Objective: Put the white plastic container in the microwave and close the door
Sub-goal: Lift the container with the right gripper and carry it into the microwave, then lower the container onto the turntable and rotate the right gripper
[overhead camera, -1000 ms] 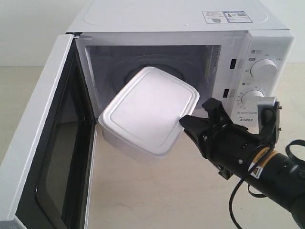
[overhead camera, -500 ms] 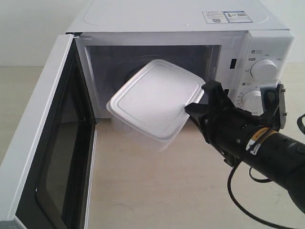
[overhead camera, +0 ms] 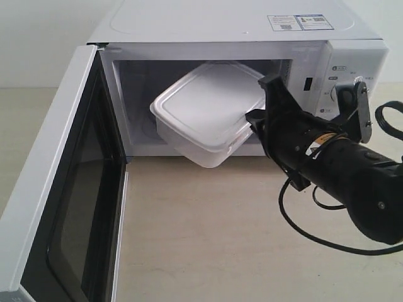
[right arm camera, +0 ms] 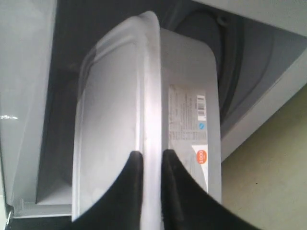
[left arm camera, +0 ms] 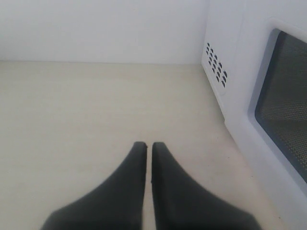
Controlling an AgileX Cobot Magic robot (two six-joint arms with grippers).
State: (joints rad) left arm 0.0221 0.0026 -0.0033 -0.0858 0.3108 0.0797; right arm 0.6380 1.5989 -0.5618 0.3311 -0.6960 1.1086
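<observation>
The door [overhead camera: 53, 189] stands swung wide at nine o'clock of the microwave [overhead camera: 220, 25] mouth. At three o'clock the black right arm [overhead camera: 352, 176] covers much of the control panel [overhead camera: 352, 60]. The white plastic container [overhead camera: 204, 107], smooth, translucent and round-cornered, hangs tilted, partway into the cavity, its low corner over the sill and the matte beige table [overhead camera: 208, 239]. The right gripper [overhead camera: 254, 119] pinches its lid rim. The left gripper [left arm camera: 145, 146], near the door's mesh window, has its fingers pressed almost together on nothing.
</observation>
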